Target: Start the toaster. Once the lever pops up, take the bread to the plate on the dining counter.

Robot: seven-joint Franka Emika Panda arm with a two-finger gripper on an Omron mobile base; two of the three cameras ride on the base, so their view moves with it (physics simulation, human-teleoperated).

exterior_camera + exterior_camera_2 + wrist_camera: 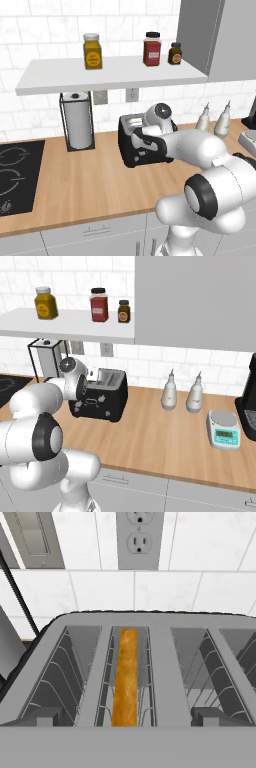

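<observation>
Early stage, by the look of it. Claw [128, 714] spread wide, holding nothing, poised just above the toaster [98, 396] on the wooden desk [160, 431]. Bread [125, 677] seated upright in a slot. Lever press, pop-up, lift-out and carry to plate all ahead.

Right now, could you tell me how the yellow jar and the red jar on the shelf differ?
The yellow jar has a pale lid and stands alone toward the shelf's left; the red jar has a dark lid and stands beside a smaller dark brown jar. Both the yellow and the red stand upright and carry labels.
</observation>
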